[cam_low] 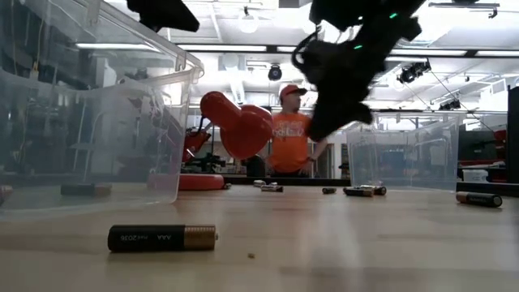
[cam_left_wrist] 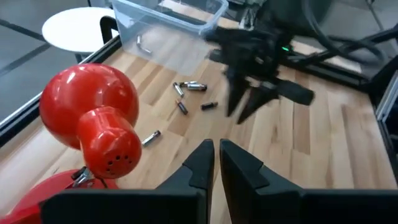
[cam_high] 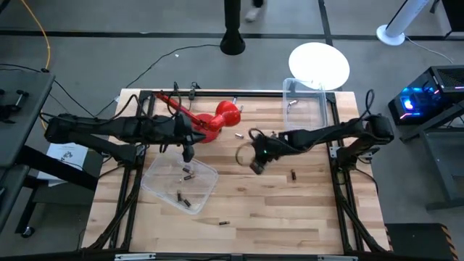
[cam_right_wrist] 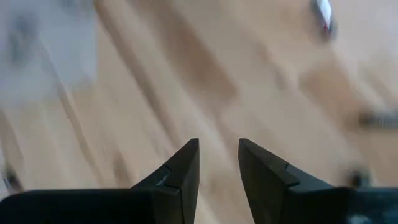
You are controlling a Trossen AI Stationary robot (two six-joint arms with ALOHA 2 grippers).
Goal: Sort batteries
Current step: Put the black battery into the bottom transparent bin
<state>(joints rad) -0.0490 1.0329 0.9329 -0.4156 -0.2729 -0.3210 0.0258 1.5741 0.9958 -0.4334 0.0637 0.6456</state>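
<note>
Small batteries lie scattered on the wooden table: a cluster (cam_left_wrist: 189,87) near the red plunger-like tool (cam_high: 217,119), one (cam_high: 293,174) at mid right, one (cam_low: 162,237) by the near edge. More batteries (cam_high: 187,172) lie in the near left clear bin (cam_high: 206,185). A silvery one (cam_high: 292,104) lies in the far right clear bin (cam_high: 319,109). My left gripper (cam_left_wrist: 216,155) hovers over the left bin's far edge (cam_high: 187,154), shut and holding nothing. My right gripper (cam_right_wrist: 219,152) hangs open above bare wood at mid table (cam_high: 257,167), pointing down.
The red tool's bulb (cam_left_wrist: 87,106) stands close beside my left gripper. A white round stool (cam_high: 319,64) stands beyond the table's far edge. A person in an orange shirt (cam_low: 288,138) is behind the table. Loose batteries lie between the two bins.
</note>
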